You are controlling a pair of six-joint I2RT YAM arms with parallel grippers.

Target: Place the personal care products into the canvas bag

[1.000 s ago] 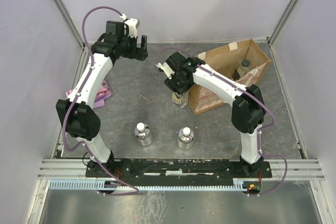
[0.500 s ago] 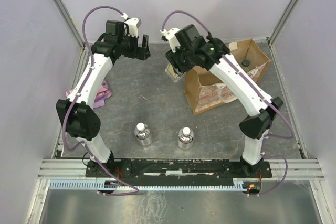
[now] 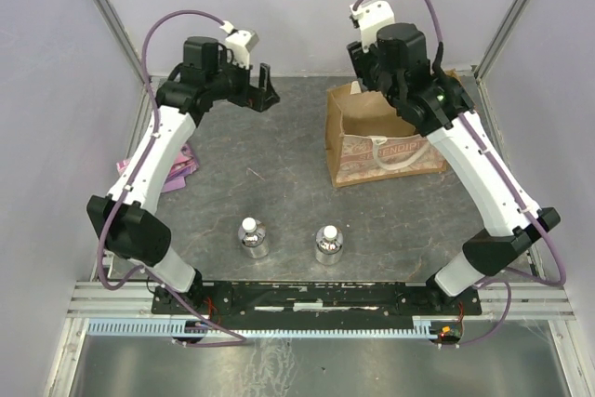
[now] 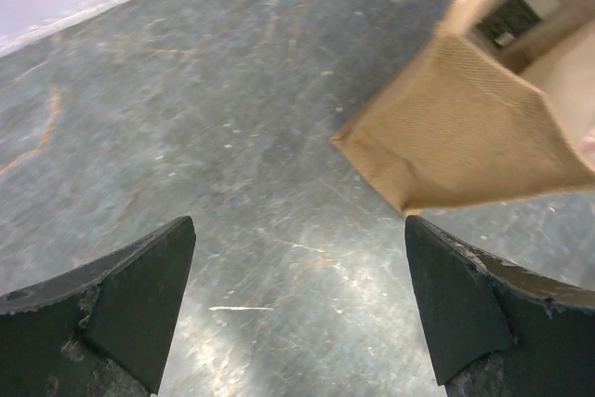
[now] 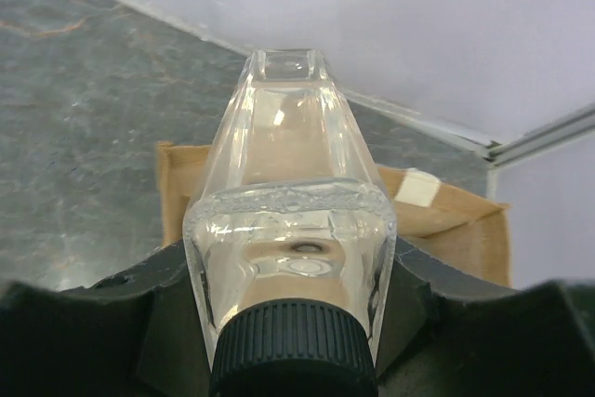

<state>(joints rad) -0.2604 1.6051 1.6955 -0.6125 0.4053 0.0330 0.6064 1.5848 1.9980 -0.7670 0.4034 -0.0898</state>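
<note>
Right pincer (image 5: 293, 271) clasps a clear rectangular bottle (image 5: 284, 127) with a ribbed dark cap; woven tan bag (image 5: 456, 230) lies beneath it. Left pincer (image 4: 297, 295) gapes, released.

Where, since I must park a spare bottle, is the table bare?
Bare: the middle, between the canvas bag, the two round bottles and the pink packet. Crowded: over the bag's mouth, where the right jaws hold a clear bottle.

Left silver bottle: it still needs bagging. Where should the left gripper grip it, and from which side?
Grip the left silver bottle by its round body, just under the white cap, from straight above, probably: it stands upright, the other silver bottle well apart.
</note>
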